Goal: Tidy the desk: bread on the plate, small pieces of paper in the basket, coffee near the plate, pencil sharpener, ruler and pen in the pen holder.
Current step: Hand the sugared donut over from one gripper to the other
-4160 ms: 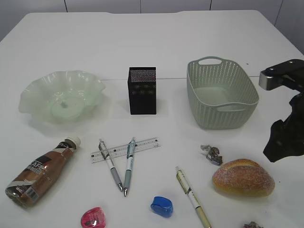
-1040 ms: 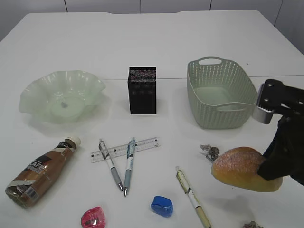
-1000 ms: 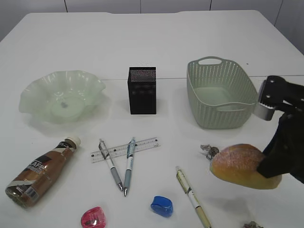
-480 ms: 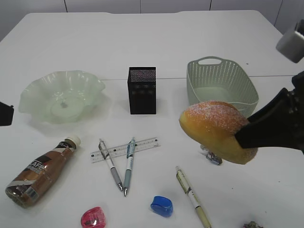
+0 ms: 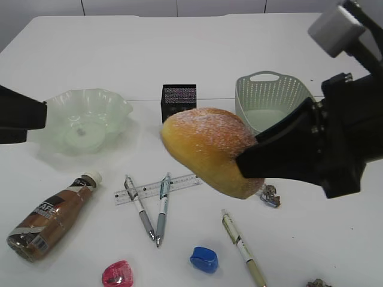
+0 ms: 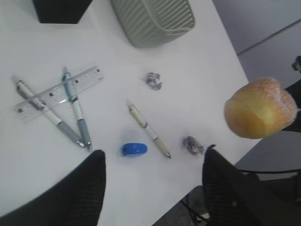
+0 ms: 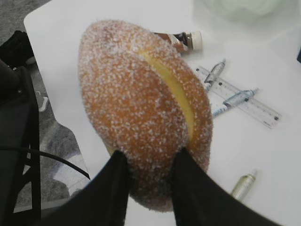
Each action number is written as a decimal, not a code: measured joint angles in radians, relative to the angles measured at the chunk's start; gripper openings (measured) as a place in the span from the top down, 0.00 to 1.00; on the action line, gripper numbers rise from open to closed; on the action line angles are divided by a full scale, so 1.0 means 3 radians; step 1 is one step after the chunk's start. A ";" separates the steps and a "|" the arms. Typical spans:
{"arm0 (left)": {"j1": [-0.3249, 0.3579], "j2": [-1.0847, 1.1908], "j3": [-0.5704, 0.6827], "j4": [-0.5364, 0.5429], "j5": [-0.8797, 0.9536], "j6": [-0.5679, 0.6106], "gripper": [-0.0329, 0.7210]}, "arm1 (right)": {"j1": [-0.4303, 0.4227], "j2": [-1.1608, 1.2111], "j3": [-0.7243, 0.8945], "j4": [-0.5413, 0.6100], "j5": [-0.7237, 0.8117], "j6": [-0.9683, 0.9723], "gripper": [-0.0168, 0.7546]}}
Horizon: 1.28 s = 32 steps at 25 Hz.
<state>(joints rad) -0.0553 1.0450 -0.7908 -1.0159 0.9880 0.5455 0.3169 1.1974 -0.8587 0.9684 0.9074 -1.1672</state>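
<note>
While clamped in the right fingers (image 7: 146,181), bread (image 5: 209,149) hangs mid-carry above tabletop (image 5: 179,54); left fingers (image 6: 153,188) apart, empty. Next: to left fingers, they close, right ones release.

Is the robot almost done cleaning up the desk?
Not yet. Nothing is put away so far. The right gripper holds the bread in the air, and the plate is still bare. The coffee, ruler, pens, sharpeners and paper scraps lie on the table.
</note>
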 joint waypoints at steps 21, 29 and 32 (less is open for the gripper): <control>-0.0846 0.0326 -0.0002 -0.0959 -0.0163 0.1184 0.16 | 0.0545 0.0139 0.0001 0.0554 -0.0535 0.0000 0.72; -0.0860 0.0607 -0.0002 -0.1104 -0.0182 0.1523 0.17 | 0.0545 0.0139 0.0001 0.0600 -0.0521 0.0000 0.72; -0.0860 0.0675 -0.0008 -0.1234 -0.0106 0.1740 0.17 | 0.0545 0.0139 0.0001 0.0606 -0.0514 0.0000 0.72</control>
<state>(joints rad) -0.3134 1.2475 -0.7932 -1.3860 0.9561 1.0676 0.4804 1.2390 -0.8583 1.1501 0.7532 -1.1672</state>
